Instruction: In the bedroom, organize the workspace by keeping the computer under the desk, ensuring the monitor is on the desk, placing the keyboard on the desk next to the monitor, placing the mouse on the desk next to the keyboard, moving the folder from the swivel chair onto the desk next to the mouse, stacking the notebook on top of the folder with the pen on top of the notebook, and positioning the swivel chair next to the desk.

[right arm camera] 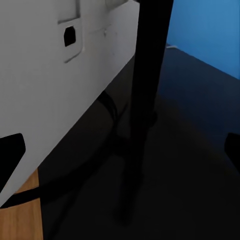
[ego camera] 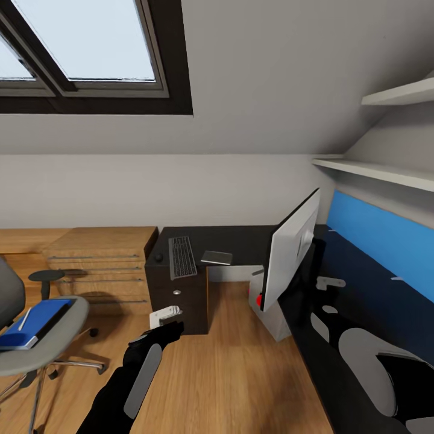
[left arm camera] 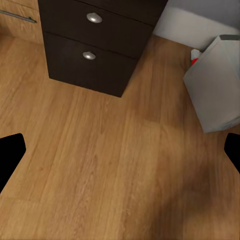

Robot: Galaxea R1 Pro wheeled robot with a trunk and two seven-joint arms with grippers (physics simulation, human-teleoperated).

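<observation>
Left gripper (ego camera: 166, 318) hangs nearest, spread, empty. Keyboard (ego camera: 182, 256), mouse (ego camera: 158, 257), notebook (ego camera: 217, 258), monitor (ego camera: 293, 248) sit on desk (ego camera: 241, 236); at eight o'clock, folder (ego camera: 33, 322) awaits on swivel chair (ego camera: 42, 340).

Both grippers empty, left gripper (ego camera: 164, 321) fingers spread apart.

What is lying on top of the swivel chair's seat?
A blue folder lies on the swivel chair, with a white pen on it. Anything under the folder is hidden.
</observation>
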